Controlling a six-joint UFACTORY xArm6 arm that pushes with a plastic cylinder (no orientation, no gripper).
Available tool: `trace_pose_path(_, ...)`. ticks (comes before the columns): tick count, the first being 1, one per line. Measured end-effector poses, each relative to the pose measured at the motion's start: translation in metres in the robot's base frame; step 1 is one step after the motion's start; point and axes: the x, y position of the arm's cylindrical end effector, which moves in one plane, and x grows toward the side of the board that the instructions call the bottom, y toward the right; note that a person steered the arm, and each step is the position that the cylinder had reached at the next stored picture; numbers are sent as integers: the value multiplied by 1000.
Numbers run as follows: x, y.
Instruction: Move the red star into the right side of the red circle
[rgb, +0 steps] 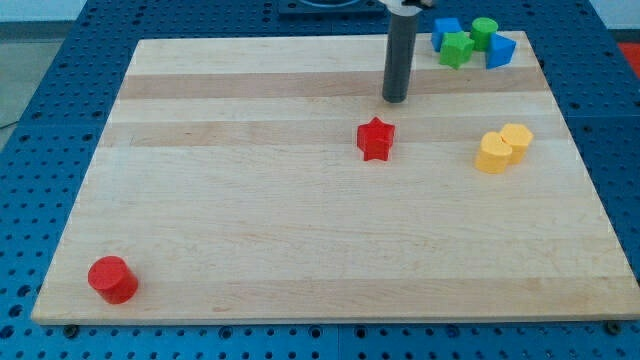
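A pale wooden board with lengthwise grain bands fills most of the view, lit evenly and softly with only faint shadows. Around the board on every side lies a blue perforated surface, dotted with regular rows of small holes. Beyond the board's top edge, at the view's top, a dark fixture shows only partly, too cropped to identify.

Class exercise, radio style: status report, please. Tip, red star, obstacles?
My tip just beyond red star, not touching. Red circle far off, bottom left. Path between clear.
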Motion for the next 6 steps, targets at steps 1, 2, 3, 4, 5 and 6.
trace_pose_path(1, 21, -8)
trace_pose_path(2, 54, -41)
trace_pose_path(3, 110, -74)
trace_pose_path(4, 125, -94)
trace_pose_path(5, 89, -87)
trace_pose_path(6, 85, -42)
